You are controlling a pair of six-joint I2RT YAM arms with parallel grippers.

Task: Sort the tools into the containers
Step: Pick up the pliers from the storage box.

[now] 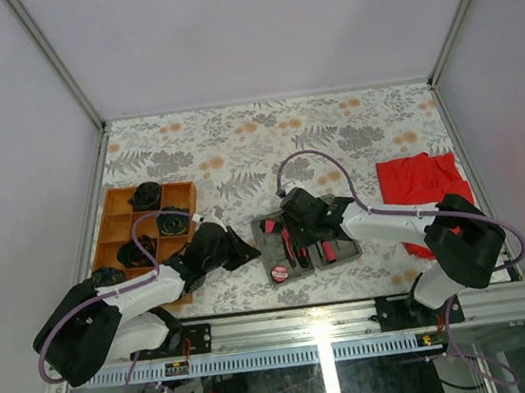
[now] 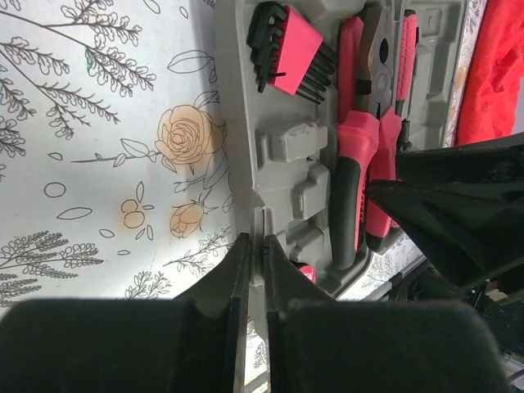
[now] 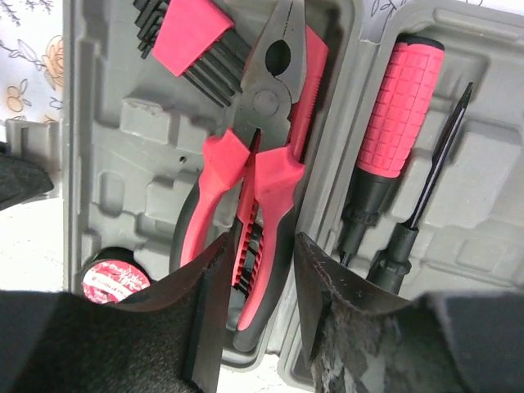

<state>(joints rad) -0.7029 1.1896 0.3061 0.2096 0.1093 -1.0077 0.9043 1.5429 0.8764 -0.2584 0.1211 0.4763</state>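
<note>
While the pliers [image 3: 270, 164] lie in their recess in the grey case [image 3: 98, 164], the right gripper [image 3: 259, 243] straddles their pink handles, fingers close against them; whether it is squeezing I cannot tell. Beside them sits a round pink disc [image 3: 115, 282], its white print too small to read. The left gripper [image 2: 254, 262], fingers pressed together, rests at the case's edge. A pink-handled screwdriver [image 3: 401, 106] lies in the case's other half.

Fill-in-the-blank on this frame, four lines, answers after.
The right gripper is open over the ____.
The left gripper is ____.
The screwdriver lies in the ____ case.
In the top view, the wooden tray sits ____ of the case.
Missing: pliers; shut; grey; left.
</note>
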